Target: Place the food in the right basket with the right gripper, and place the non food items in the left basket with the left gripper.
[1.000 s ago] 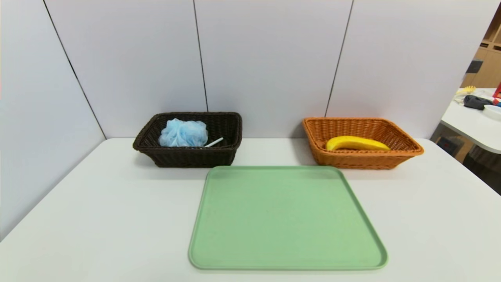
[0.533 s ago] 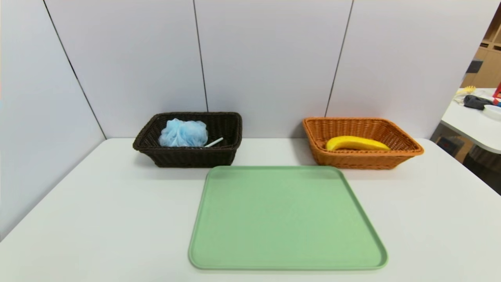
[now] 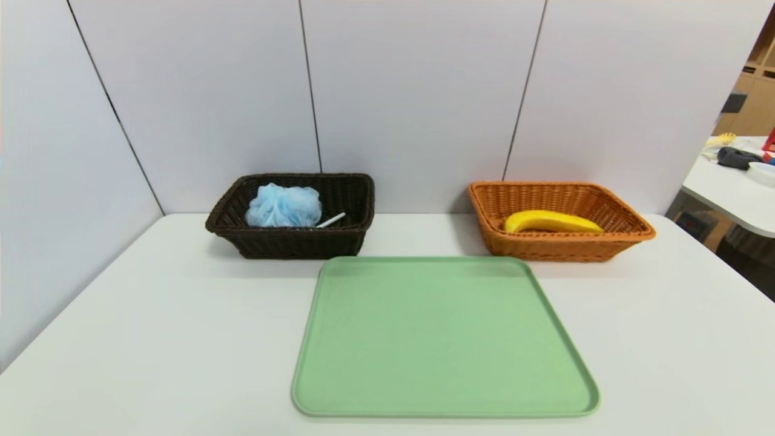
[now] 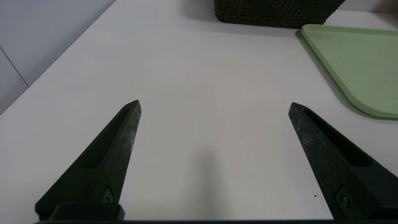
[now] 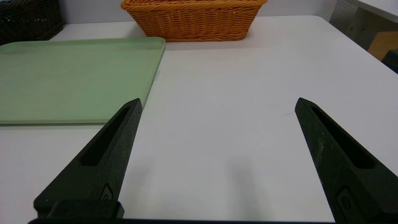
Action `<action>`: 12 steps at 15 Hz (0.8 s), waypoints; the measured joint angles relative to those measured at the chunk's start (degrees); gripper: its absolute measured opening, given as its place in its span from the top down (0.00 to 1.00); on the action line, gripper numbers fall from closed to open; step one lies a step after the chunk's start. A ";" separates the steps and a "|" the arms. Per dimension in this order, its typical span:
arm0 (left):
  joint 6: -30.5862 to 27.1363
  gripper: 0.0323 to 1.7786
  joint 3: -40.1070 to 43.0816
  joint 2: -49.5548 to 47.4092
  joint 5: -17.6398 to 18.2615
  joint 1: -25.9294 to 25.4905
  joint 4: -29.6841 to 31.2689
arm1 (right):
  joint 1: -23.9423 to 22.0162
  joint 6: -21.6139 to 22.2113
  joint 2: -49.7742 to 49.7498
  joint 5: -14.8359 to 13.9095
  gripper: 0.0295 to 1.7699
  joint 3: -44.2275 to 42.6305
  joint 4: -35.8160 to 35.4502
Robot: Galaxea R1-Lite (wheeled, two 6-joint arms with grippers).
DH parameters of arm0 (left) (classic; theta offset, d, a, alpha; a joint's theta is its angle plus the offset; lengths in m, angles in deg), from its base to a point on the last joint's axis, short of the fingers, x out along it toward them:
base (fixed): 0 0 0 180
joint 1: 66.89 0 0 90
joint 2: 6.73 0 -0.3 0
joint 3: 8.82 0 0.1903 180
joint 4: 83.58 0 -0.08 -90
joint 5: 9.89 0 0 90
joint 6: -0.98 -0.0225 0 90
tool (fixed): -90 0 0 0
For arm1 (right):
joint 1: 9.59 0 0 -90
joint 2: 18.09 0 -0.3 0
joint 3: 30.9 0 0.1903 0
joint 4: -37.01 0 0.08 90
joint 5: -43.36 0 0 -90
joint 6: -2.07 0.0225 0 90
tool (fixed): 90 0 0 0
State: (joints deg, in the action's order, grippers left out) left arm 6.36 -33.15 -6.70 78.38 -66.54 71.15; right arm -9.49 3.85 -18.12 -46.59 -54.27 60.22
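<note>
Banana (image 3: 548,221) in orange basket (image 3: 563,247); blue pouf (image 3: 283,207) and white pen (image 3: 331,220) in dark basket (image 3: 296,243). Left claw (image 4: 214,105) and right claw (image 5: 219,101) released, spread wide above white surface (image 3: 181,339). Probably finished; needless reaching could knock a rim and spill contents. Green tray (image 3: 445,339) bare, pale panels (image 3: 418,91) behind.

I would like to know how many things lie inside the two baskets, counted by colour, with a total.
Light blue: 1, the bath pouf
White: 1, the pen
Yellow: 1, the banana
Total: 3
</note>
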 joint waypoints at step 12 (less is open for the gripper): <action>0.00 0.05 0.00 0.00 0.02 0.00 -0.02 | 0.00 0.04 0.00 0.00 0.04 0.00 0.00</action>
State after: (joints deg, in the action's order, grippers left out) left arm 6.36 -33.15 -6.70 78.40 -66.54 71.12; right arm -9.49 3.88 -18.12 -46.59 -54.27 60.22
